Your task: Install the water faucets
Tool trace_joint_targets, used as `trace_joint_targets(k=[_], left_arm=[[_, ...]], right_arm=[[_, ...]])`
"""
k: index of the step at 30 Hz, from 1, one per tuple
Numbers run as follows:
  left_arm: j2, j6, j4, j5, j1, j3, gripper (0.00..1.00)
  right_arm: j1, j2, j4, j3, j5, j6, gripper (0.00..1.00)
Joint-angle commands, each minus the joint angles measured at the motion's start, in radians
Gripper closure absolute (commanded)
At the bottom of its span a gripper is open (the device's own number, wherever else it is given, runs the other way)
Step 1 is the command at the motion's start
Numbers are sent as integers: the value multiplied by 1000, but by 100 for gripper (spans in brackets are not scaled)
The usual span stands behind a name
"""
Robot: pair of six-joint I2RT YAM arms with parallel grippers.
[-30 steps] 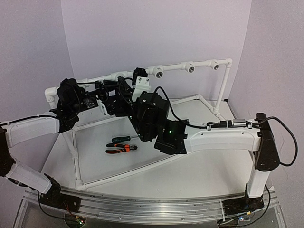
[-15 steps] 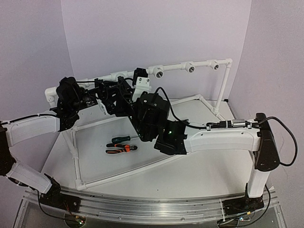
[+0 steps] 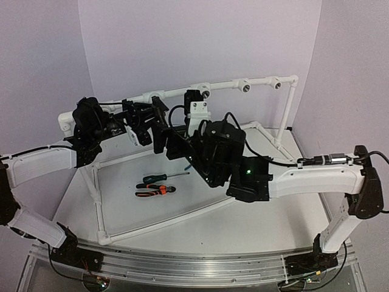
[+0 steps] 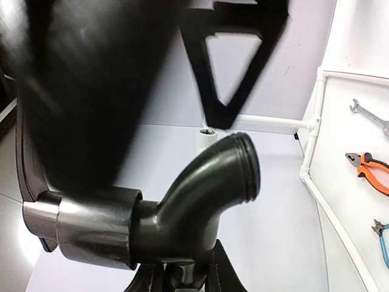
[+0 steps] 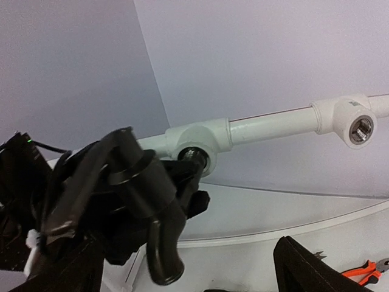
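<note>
**Item: water faucet (image 5: 143,182).** The small black tap is hanging above the tabletop at the left part of the raised pipe rail. Its inlet end is pressing at the mouth of a white tee fitting (image 5: 197,139), though how far in it is sitting cannot be told. Its thin lever is pointing down, and in the left wrist view its threaded spout is angling up and right.

**Left tool (image 4: 179,278).** It is clamping narrowly on the faucet's lower body from the left.

**Right tool (image 5: 182,280).** It is standing wide apart and holding nothing, facing the faucet from just beside it.

**Nearby.** A second tee (image 5: 355,123) is sitting further right along the same rail with its opening bare.

**Surface.** A white tabletop (image 3: 273,214) is carrying a white pipe frame (image 3: 163,221). Inside the frame, a green-handled screwdriver (image 3: 159,177) and orange pliers (image 3: 155,191) are lying side by side, well apart from both tools.

**Room.** Lilac walls (image 3: 182,42) are closing in the back and both sides. The frame's rails are bordering the working area, and the right arm is stretching across its middle.
</note>
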Motion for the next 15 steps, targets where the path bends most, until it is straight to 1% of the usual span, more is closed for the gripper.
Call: trace_joint_targets(k=[1, 4, 6, 8, 10, 12, 14, 15], left_arm=[[14, -28, -73, -28, 1, 38, 100], [11, -27, -76, -29, 1, 38, 100], [8, -28, -83, -26, 1, 38, 100], [8, -26, -84, -24, 1, 35, 100], [10, -23, -82, -23, 1, 33, 100], [11, -24, -83, -23, 1, 34, 100], [10, -23, -86, -22, 1, 36, 100], [10, -24, -87, -22, 0, 37, 100]], right_arm=[[23, -99, -162, 2, -65, -102, 4], [24, -127, -225, 5, -108, -160, 8], [24, -151, -281, 20, -68, -174, 16], [29, -158, -330, 54, -29, -212, 19], [45, -141, -365, 104, -29, -298, 17], [69, -98, -408, 185, -29, -435, 11], [92, -58, -422, 252, 24, -541, 6], [96, -40, -424, 282, 54, -570, 4]])
